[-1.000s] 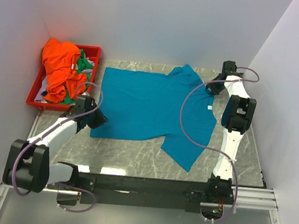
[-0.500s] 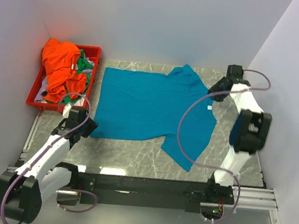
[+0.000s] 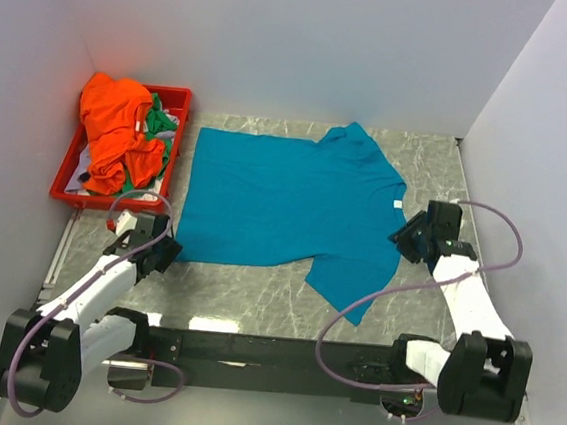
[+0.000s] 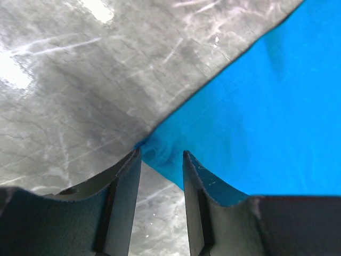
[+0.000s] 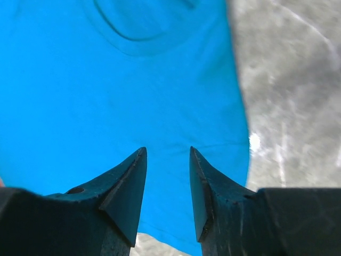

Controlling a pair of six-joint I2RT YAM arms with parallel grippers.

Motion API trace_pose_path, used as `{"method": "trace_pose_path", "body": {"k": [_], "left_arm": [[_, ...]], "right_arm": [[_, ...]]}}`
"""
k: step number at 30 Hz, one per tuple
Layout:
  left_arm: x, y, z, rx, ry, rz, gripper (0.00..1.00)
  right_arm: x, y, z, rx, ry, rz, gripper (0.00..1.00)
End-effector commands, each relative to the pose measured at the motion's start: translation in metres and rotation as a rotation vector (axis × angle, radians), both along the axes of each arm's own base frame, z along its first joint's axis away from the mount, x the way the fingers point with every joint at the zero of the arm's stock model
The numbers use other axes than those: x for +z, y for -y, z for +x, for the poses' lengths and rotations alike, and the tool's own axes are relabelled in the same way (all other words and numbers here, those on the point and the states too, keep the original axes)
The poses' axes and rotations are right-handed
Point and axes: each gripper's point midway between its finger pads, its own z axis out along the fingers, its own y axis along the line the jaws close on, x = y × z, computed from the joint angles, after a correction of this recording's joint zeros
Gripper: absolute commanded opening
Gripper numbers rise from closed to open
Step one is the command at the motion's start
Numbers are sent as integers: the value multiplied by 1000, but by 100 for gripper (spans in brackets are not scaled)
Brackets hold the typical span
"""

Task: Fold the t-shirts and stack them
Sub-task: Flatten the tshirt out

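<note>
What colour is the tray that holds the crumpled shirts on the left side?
Red. The tray shows best in the top external view.

At least four t-shirts (image 3: 284, 203), one red tray (image 3: 62, 194)

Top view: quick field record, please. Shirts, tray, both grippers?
teal shirt: spread flat on the table
orange shirt: bunched in the red tray, far left
green and pale purple shirts: in the red tray, mostly hidden by the orange shirt
left gripper: open, at the teal shirt's near left corner
right gripper: open, over the teal shirt's collar end
</note>
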Motion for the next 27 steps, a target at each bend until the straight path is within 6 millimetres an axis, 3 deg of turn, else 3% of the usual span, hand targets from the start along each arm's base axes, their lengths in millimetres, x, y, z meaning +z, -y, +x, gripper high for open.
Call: {"method": "trace_pose_path", "body": {"k": [1, 14, 27], "left_arm": [[-2, -8, 0, 47, -1, 25, 43], [5, -11, -8, 57, 14, 26, 42], [-14, -1, -9, 44, -40, -7, 38]], "right_arm": [[1, 14, -10, -35, 27, -68, 45], [-29, 20, -40, -70, -42, -94, 45], [-40, 19, -52, -101, -94, -73, 45]]}}
